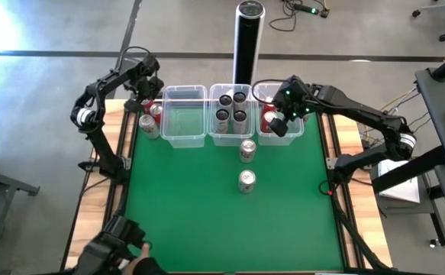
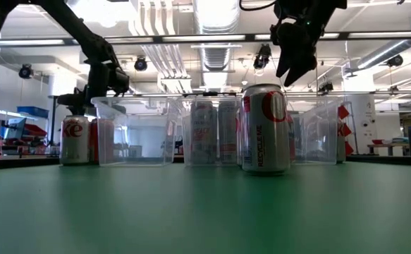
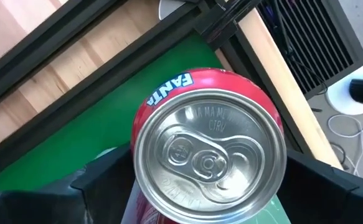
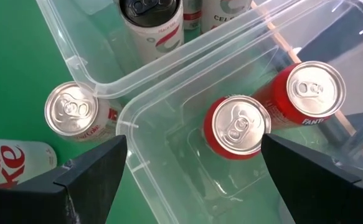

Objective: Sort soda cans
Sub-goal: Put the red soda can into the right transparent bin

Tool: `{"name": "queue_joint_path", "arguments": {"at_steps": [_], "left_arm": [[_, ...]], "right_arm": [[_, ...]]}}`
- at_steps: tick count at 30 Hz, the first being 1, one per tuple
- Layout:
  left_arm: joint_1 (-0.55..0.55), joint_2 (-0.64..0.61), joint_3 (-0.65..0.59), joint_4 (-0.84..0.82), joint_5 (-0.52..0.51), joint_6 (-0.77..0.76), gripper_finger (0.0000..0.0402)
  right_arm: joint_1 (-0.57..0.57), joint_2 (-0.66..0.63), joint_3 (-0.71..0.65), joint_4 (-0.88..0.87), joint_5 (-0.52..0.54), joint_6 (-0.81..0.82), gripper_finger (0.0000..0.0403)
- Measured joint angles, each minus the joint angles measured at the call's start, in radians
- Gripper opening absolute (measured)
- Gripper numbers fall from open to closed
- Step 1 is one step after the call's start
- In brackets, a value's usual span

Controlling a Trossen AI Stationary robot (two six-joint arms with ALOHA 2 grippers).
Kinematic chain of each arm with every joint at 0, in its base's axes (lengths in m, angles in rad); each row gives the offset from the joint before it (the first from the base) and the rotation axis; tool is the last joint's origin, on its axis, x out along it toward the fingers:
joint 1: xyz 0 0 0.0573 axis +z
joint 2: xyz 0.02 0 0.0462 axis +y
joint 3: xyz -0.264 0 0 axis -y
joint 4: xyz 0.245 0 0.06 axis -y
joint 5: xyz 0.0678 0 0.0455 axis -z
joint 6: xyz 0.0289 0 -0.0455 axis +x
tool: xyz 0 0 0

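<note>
**Red and silver cans across three clear bins**

Green matting (image 1: 207, 221) covers the table, and three clear plastic bins stand in a row along its far edge. The left bin (image 1: 184, 116) looks empty. The middle bin (image 1: 232, 134) holds four silver-white cans (image 1: 230, 108) with dark tops, set two by two. The right bin (image 4: 187, 155) holds two red cans (image 4: 237, 126), upright, side by side; one reads FANTA down its side.

Two silver-white cans stand on the open mat: one (image 1: 247, 150) just in front of the middle bin, the other (image 1: 246, 181) nearer the table's middle. In the low view the nearer can (image 2: 265, 129) shows a red letter and "RECYCLE ME" on its side.

At the far left corner, outside the left bin, stands a cluster of cans (image 1: 149, 118): silver-white ones and red among them, their exact count hard to tell. In the low view a silver-white can (image 2: 74, 140) with red lettering stands just left of the bins.

Left gripper (image 3: 200, 186) is over that corner, its fingers either side of a red Fanta can (image 3: 207, 152) whose silver top and pull-tab face the camera; whether they press on it cannot be told.

Right gripper (image 4: 190, 177) hangs above the right bin with fingers wide apart, holding nothing.

A tall black-and-silver cylinder (image 1: 247, 38) stands behind the bins.
</note>
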Motion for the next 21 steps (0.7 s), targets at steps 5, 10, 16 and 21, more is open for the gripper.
{"name": "queue_joint_path", "arguments": {"at_steps": [5, 10, 16, 21], "left_arm": [[0.016, 0.001, 0.008, 0.007, 0.007, -0.044, 0.0326], [0.021, 0.001, 0.008, 0.007, 0.007, -0.064, 0.0326], [0.023, 0.001, 0.006, 0.012, 0.008, -0.066, 0.0324], [0.024, 0.001, 0.005, 0.011, 0.015, -0.039, 0.029]], "right_arm": [[0.0, 0.0, -0.01, 0.001, 0.0, 0.002, 0.0366], [0.0, 0.0, -0.017, 0.008, 0.0, 0.0, 0.0366], [-0.002, -0.001, -0.019, 0.019, 0.0, 0.001, 0.0366], [-0.002, -0.001, -0.019, 0.025, 0.0, -0.003, 0.0366]]}}
